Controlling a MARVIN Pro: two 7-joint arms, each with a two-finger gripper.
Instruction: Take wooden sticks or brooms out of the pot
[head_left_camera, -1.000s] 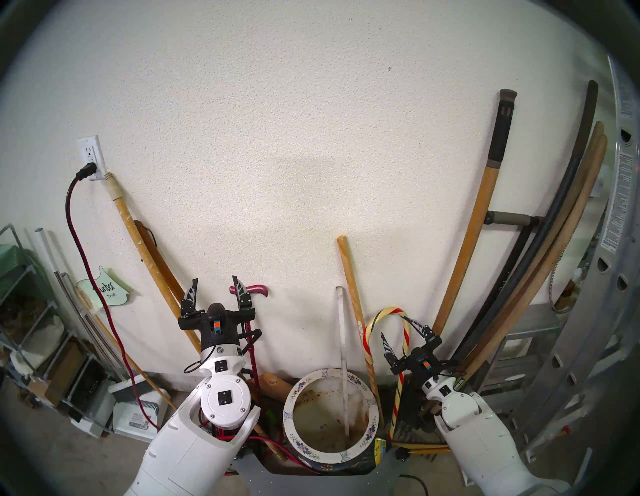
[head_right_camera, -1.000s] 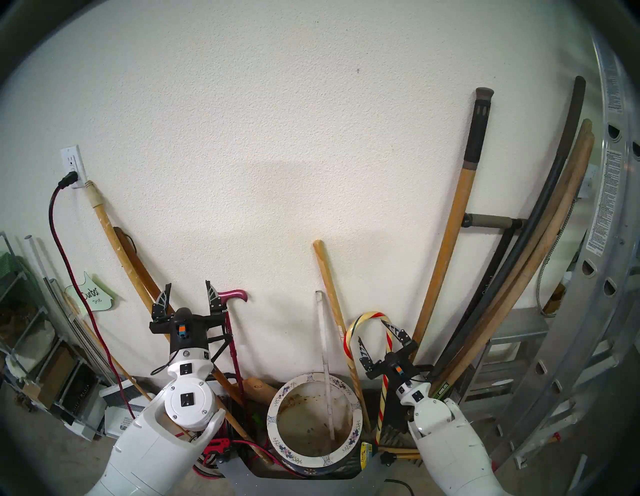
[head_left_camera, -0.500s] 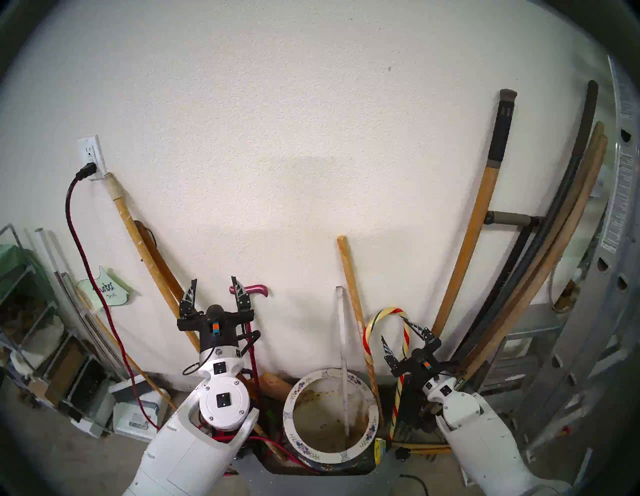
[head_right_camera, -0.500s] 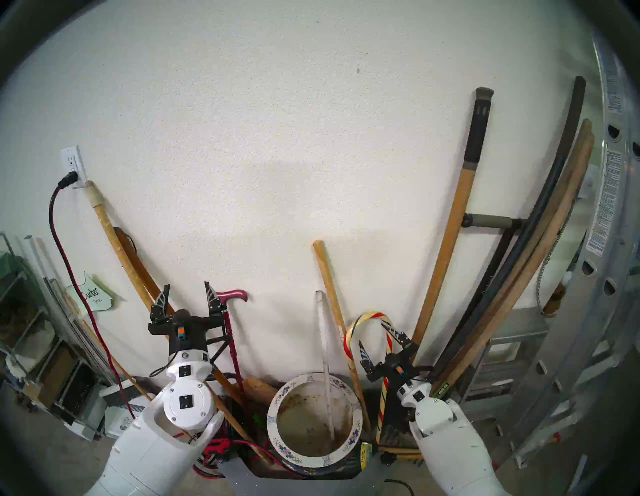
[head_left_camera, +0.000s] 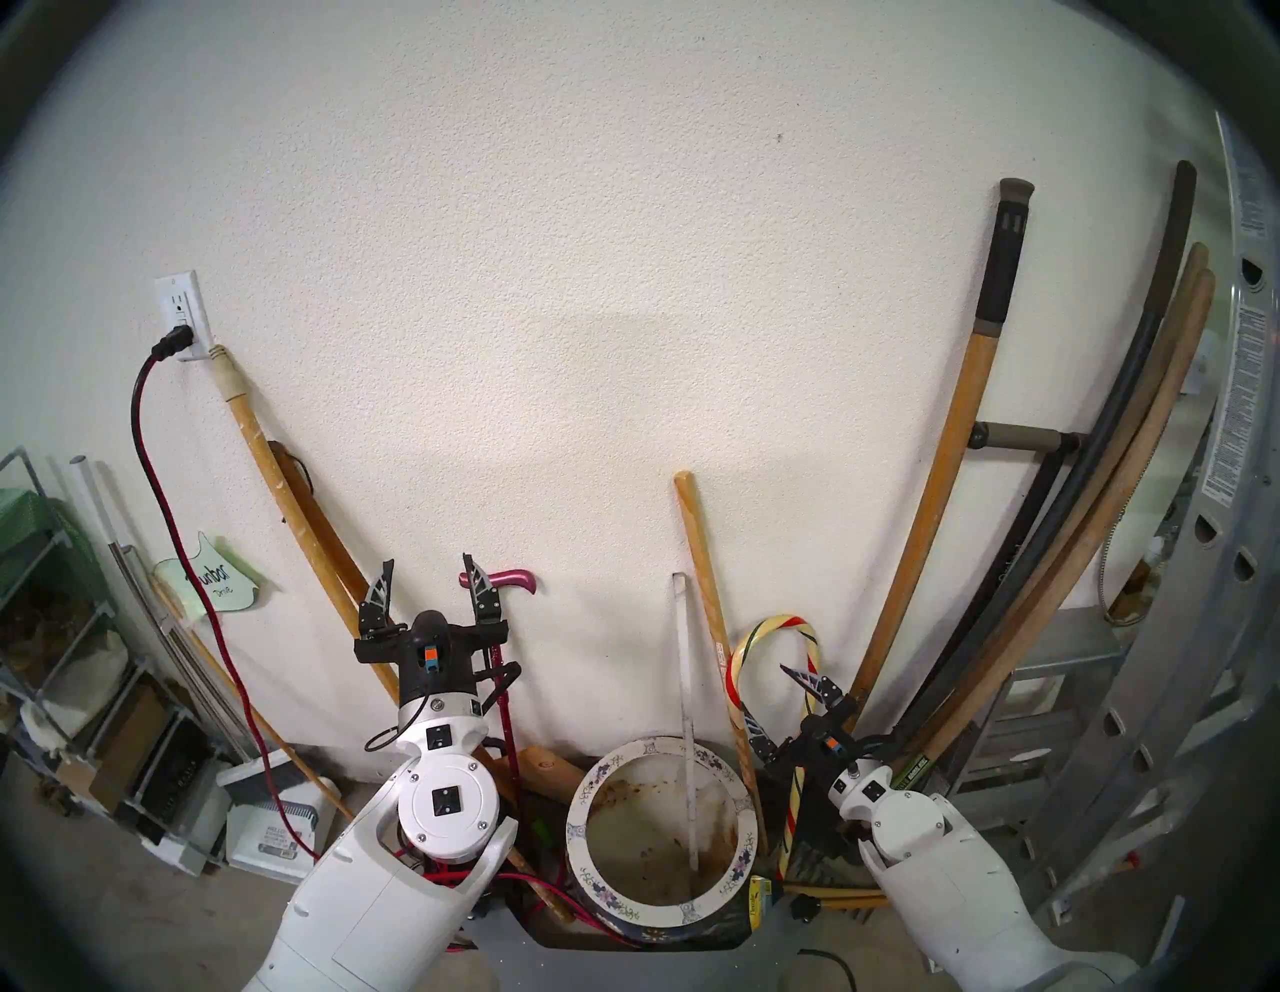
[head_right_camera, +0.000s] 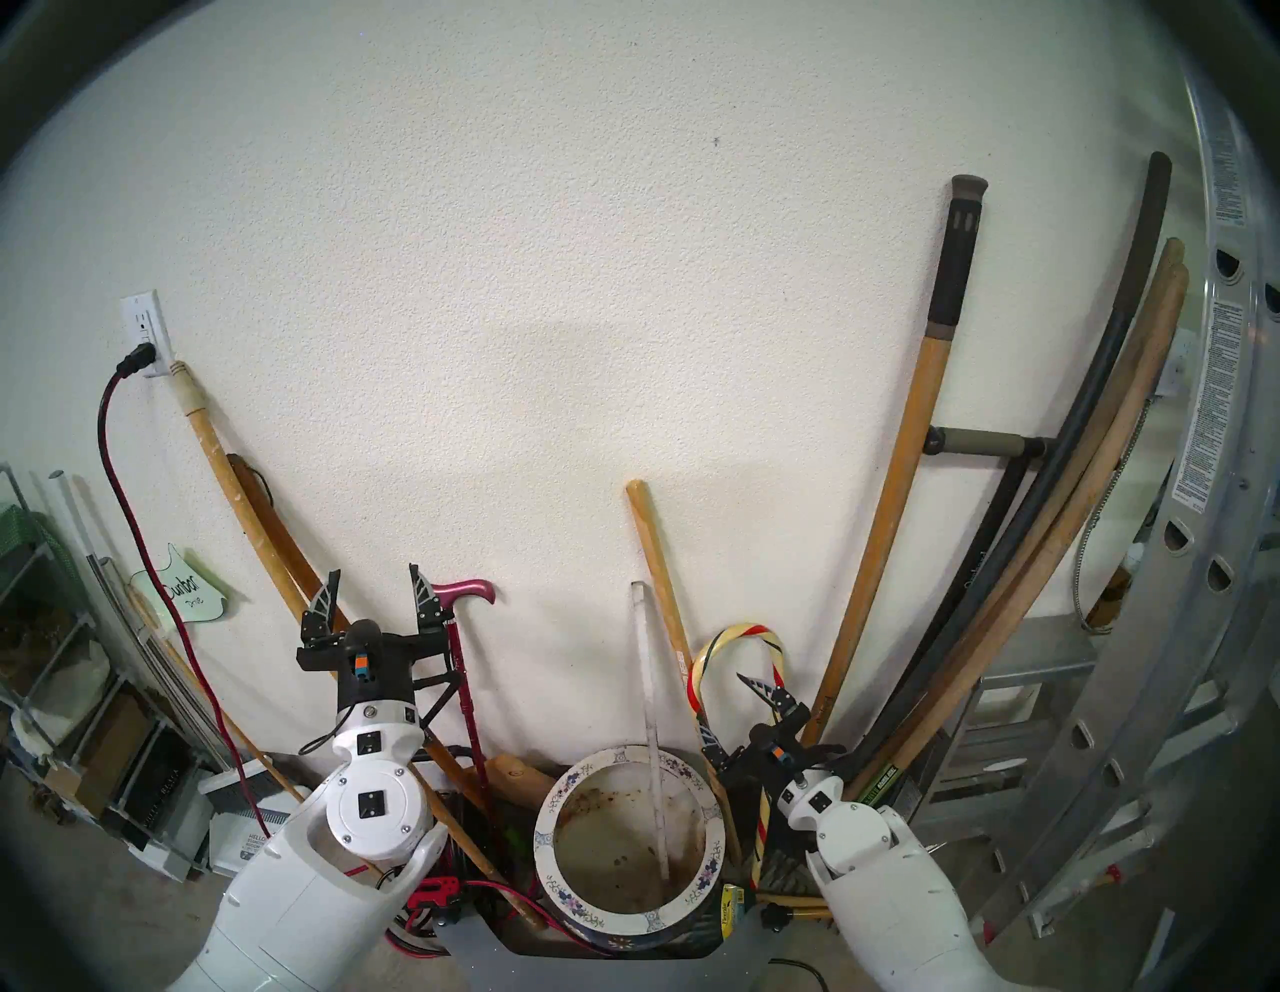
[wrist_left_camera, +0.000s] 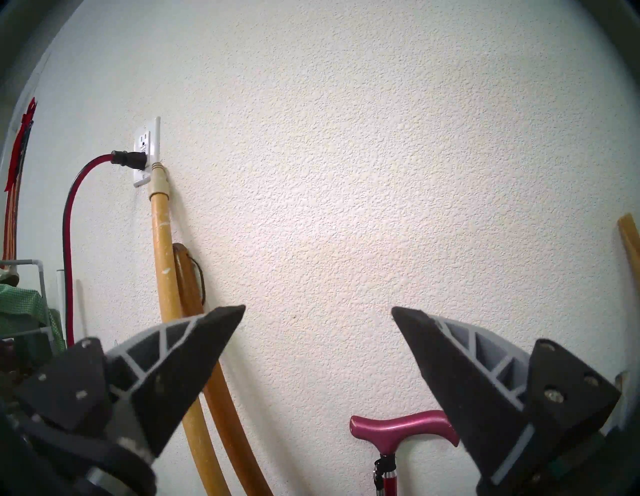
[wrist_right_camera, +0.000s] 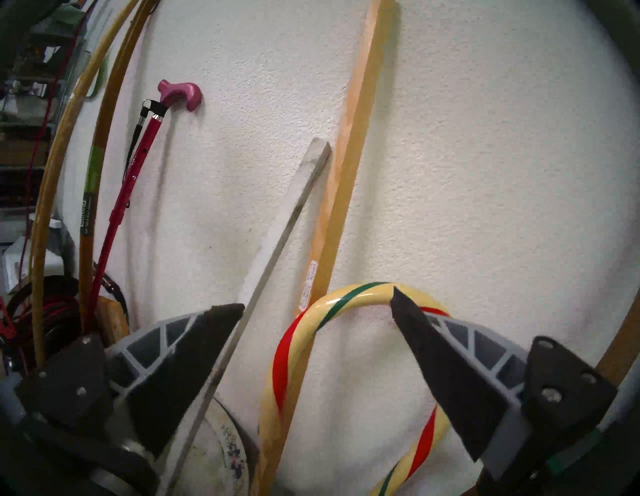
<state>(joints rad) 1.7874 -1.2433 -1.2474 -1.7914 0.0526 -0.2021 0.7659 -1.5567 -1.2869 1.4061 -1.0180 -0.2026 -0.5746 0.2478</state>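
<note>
Lower now, the right claw (head_left_camera: 781, 698) hangs wide open and empty beside the candy cane (head_left_camera: 812, 651), lining up on the white slat (head_left_camera: 688, 748) standing in the pot (head_left_camera: 720, 900).

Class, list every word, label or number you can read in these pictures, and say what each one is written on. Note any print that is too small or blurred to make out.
"Dunbar", with a blurred second word below: on the pale green sign by the wall.
Printed panels on the ladder: too small to read.
Green-and-black label on a tool handle: blurred.
Sticker on the tan stick: unreadable.
Yellow package beside the pot: blurred.
White boxes on the floor: blurred.
</note>
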